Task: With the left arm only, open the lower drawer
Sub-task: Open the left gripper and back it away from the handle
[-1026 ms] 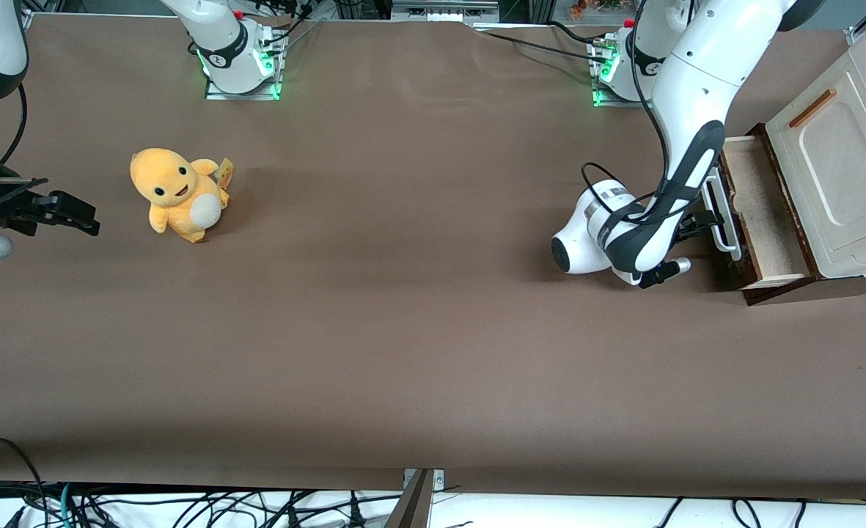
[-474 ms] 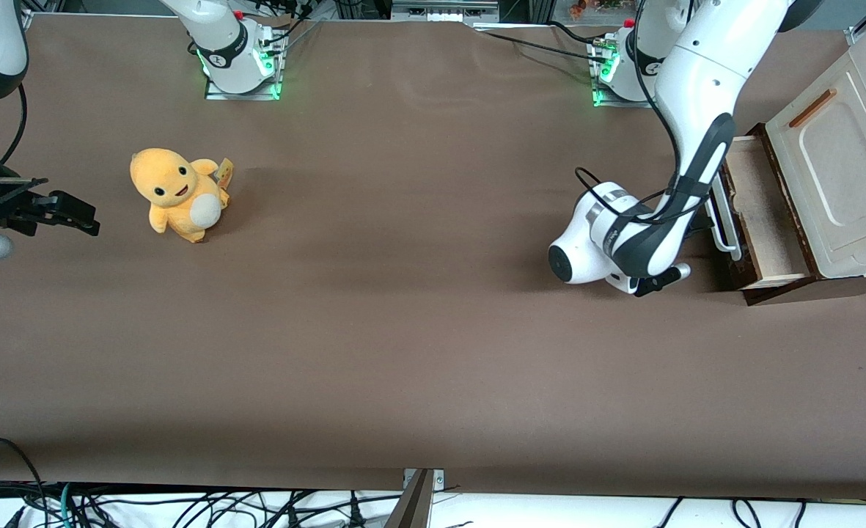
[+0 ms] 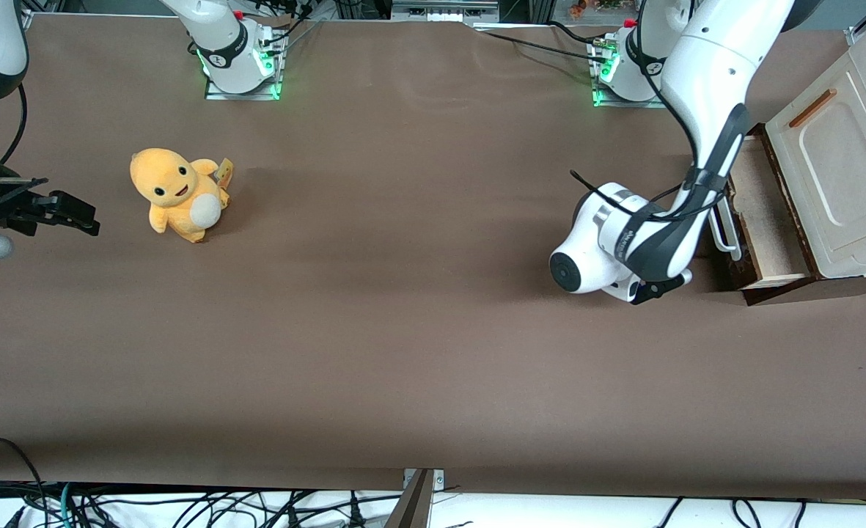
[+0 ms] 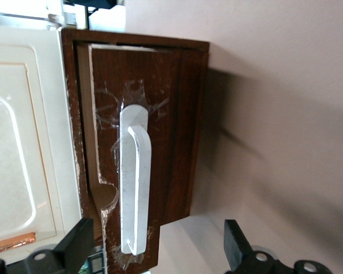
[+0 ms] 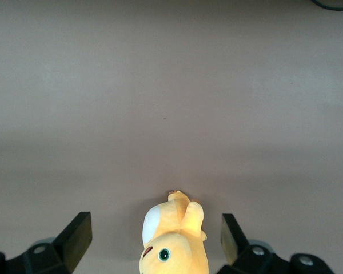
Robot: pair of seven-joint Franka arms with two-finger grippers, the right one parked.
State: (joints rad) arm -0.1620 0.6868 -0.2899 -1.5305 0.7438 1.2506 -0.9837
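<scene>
A brown table is seen from the front camera. At the working arm's end stands a small wooden cabinet with a cream panel bearing a thin orange-brown handle. Beneath that panel the lower drawer is pulled partly out, showing its pale tan inside. Its white loop handle runs along the dark brown front.

The left arm reaches down from its base to a white wrist block low over the table, just in front of the drawer. A black cable loops across the wrist.

In the left wrist view, the gripper is spread wide and holds nothing. Its two black fingertips stand apart from the white loop handle, which lies between them and a little ahead. Clear tape glints on the dark drawer front around the handle.

Toward the parked arm's end sits a yellow plush toy with a small tag; its print cannot be read. No other writing is legible.
</scene>
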